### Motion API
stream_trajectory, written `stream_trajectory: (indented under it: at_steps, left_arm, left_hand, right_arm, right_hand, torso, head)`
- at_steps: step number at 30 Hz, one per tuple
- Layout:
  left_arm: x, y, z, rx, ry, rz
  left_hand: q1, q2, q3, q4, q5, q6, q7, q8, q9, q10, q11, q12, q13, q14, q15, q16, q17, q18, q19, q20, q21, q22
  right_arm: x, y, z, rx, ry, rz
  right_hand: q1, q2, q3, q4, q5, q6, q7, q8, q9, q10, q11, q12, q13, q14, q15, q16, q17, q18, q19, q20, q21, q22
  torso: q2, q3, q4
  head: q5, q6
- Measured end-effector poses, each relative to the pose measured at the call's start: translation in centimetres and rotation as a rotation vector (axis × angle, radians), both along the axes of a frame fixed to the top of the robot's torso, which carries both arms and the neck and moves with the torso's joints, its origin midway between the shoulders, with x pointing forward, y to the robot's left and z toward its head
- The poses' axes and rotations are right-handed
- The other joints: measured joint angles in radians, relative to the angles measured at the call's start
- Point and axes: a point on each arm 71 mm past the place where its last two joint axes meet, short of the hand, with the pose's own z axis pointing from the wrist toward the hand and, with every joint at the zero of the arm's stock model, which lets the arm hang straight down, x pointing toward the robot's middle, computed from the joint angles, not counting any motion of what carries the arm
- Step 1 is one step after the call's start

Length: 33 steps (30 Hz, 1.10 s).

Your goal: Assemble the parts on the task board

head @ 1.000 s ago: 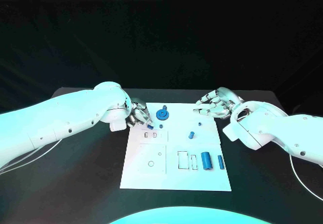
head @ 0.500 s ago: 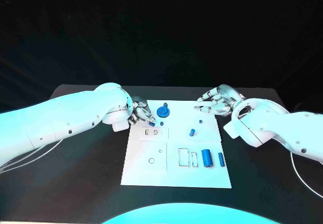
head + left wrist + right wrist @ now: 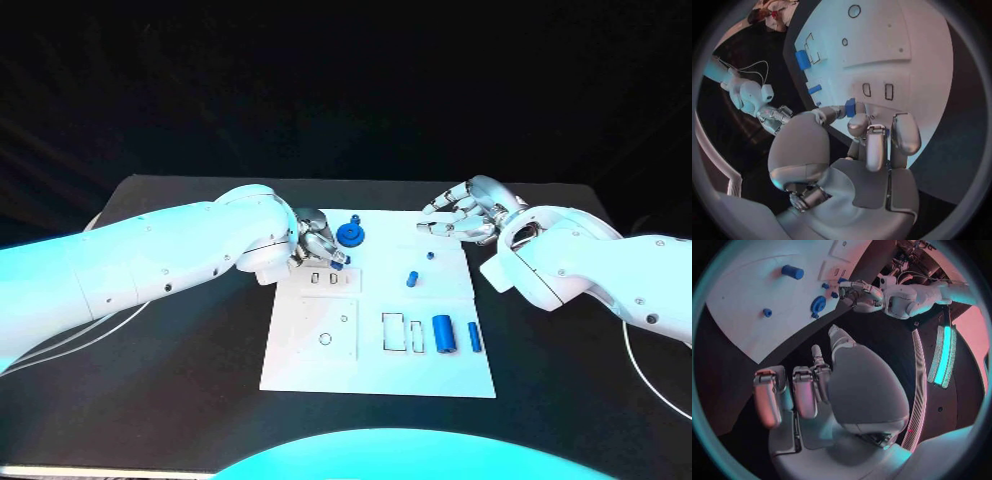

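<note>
A small blue block-shaped part (image 3: 850, 107) is pinched between the thumb and a fingertip of the silver many-fingered left hand (image 3: 317, 250), which is held over the white rectangular task board (image 3: 378, 375) near its far left corner, just above two small rectangular slots (image 3: 877, 91). Nothing is held by the silver right hand (image 3: 464, 217); its fingers are curled inward, and it is poised at the board's far right corner, partly over the black table (image 3: 173, 380). A round blue gear-like part (image 3: 351, 237) is seen on the board close to its far edge, just beside the left hand. A small blue peg (image 3: 413, 279) is placed near the board's middle. A wide blue cylinder (image 3: 444, 334) and a slim blue cylinder (image 3: 473, 336) lie side by side toward the board's right edge, next to outlined rectangular recesses (image 3: 392, 334).
</note>
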Motion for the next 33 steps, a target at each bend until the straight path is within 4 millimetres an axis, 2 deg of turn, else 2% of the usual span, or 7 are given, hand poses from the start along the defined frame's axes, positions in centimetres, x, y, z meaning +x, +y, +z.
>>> stream_trajectory:
  at_steps: [12,17,21,33]
  left_arm:
    - [-0.4,-0.3,-1.0,0.019,0.002,-0.012]
    - [-0.5,-0.2,-1.1,0.027,-0.002,-0.016]
    - [-0.5,-0.1,-1.2,0.032,-0.004,-0.016]
    - [-0.7,0.0,-1.2,0.047,-0.010,-0.030]
  left_hand:
    - [-0.003,-0.003,0.000,0.000,0.010,0.001,-0.001,0.001,0.002,-0.003,-0.003,-0.033,-0.043,0.000,0.000,0.000,0.001,0.000,0.000,0.000,0.000,-0.003]
    - [-0.005,-0.005,0.000,0.000,0.010,0.002,-0.001,0.003,0.002,-0.004,-0.004,-0.038,-0.050,0.004,-0.003,0.000,0.001,0.000,0.000,0.000,0.000,-0.003]
    - [-0.011,0.002,0.000,0.000,0.010,0.005,0.002,0.003,0.002,-0.013,-0.006,-0.060,-0.080,0.000,-0.007,-0.005,0.001,0.000,0.000,0.000,0.000,-0.004]
    - [-0.011,0.002,0.000,0.000,0.010,0.005,0.002,0.009,0.002,-0.013,-0.006,-0.068,-0.096,0.000,-0.007,-0.005,0.001,0.000,0.000,0.000,0.000,-0.003]
  right_arm:
    - [0.0,0.1,0.0,-0.001,-0.001,0.002]
    - [0.0,0.0,0.0,-0.001,-0.002,0.001]
    - [0.0,0.0,0.0,-0.002,-0.001,0.002]
    - [0.0,0.0,0.0,-0.005,0.004,0.006]
  right_hand:
    - [0.000,0.000,0.000,0.000,0.005,0.000,0.000,0.000,0.000,0.000,0.000,0.000,0.000,0.000,0.000,0.000,0.000,0.000,0.000,0.000,0.000,0.000]
    - [0.000,0.000,0.000,0.000,0.005,0.000,0.000,0.000,0.000,0.000,0.000,0.000,0.000,0.000,0.000,0.000,0.000,0.000,0.000,0.000,0.000,0.001]
    - [0.000,0.000,0.000,0.000,0.005,0.000,0.000,0.000,0.000,0.000,0.000,0.000,0.000,0.000,0.000,0.000,0.001,0.000,0.000,0.000,0.000,0.001]
    - [0.000,0.000,0.000,0.000,0.005,0.000,0.000,0.000,0.000,0.000,0.000,0.000,0.000,0.000,0.000,0.000,0.001,0.000,0.000,0.000,0.000,0.001]
  torso:
    - [0.000,0.0012,0.0012]
    - [0.001,0.0011,0.0012]
    - [0.001,0.0008,0.0015]
    - [0.001,0.0000,0.0010]
  head:
    - [-0.003,-0.005]
    - [-0.002,-0.007]
    - [-0.001,-0.009]
    - [0.001,-0.016]
